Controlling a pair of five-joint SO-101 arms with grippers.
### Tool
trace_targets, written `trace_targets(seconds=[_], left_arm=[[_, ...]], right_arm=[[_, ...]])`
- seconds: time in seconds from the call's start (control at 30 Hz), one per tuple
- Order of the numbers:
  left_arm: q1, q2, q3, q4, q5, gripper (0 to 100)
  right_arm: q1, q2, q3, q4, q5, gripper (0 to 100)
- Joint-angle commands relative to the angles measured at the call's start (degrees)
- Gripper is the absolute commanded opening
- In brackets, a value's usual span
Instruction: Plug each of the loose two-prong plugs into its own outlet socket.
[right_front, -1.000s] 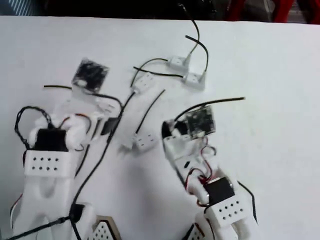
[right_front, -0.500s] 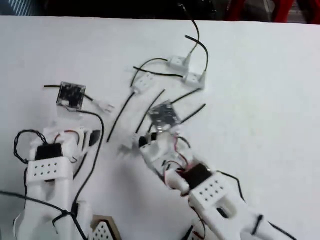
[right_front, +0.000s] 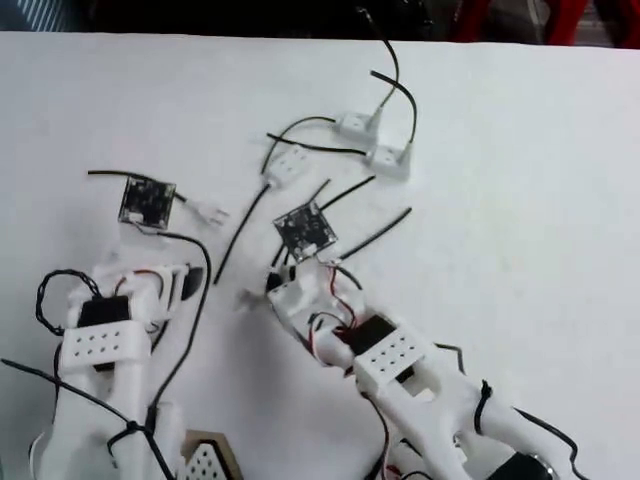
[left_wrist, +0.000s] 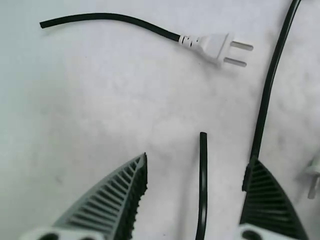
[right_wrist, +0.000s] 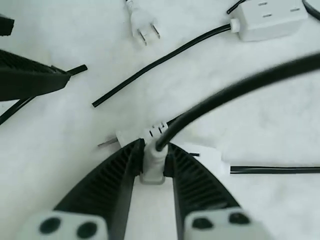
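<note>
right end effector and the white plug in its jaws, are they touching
Touching. The right wrist view shows the right end effector closed on the white plug, its jaws pressed against both sides with no gap.

In the right wrist view the right gripper (right_wrist: 153, 147) is closed on a white plug (right_wrist: 152, 162), its body mostly hidden between the fingers. Its cable (right_wrist: 250, 85) passes close to the lens as a blur and leaves at the picture's edge. A white block (right_wrist: 206, 159) beside the fingers is half covered. The socket block (right_wrist: 267, 17) and a loose plug (right_wrist: 137, 15) are cropped by the edge. In the left wrist view a white piece (left_wrist: 314, 177) is cut at the edge, too little to name, and a black cable (left_wrist: 202, 180) runs out of frame. In the high view the right arm (right_front: 390, 360) covers whatever its gripper holds.
</note>
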Motion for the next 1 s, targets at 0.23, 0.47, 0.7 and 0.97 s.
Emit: trace_targets(seconds=[0.23, 0.47, 0.7, 0.97], left_arm=[[-0.48, -1.36, -0.18, -1.05, 0.09, 30], [-0.48, -1.36, -0.09, -1.05, 0.0, 30], [-0.48, -1.54, 0.53, -1.14, 0.0, 30], [-0.48, -1.54, 0.62, -1.14, 0.0, 30]], right_arm=[[1.54, 7.69, -2.81, -6.02, 0.62, 1.6], [1.45, 7.78, -1.76, -5.85, 0.62, 1.6], [-2.42, 8.13, 1.67, -6.2, 5.45, 1.6], [-2.33, 8.31, 1.76, -5.85, 5.45, 1.6]])
